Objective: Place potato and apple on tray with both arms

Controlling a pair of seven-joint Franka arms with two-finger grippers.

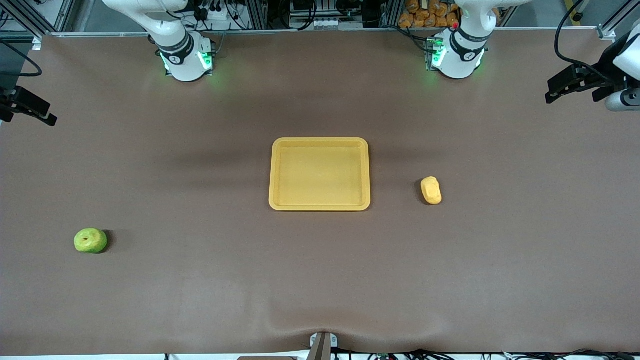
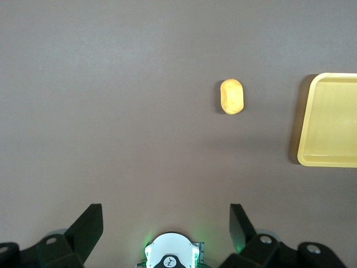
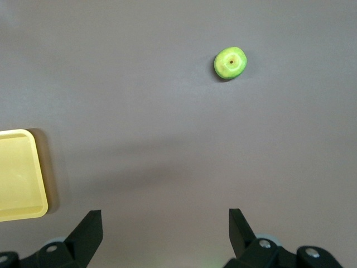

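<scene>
Both pincers, left pincer (image 2: 166, 223) and right pincer (image 3: 165, 223), hang spread and empty above the table (image 1: 200, 300). The potato (image 1: 431, 190) lies beside the empty tray (image 1: 320, 205); the apple (image 1: 90, 240) sits well apart, nearer the camera. Both look firm, smooth, rollable: grip across the middle.

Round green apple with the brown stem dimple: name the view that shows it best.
The right wrist view: the round green apple sits unobstructed, dimple facing the camera. The front view shows it small, near the right arm's end. The left wrist view misses it.
</scene>
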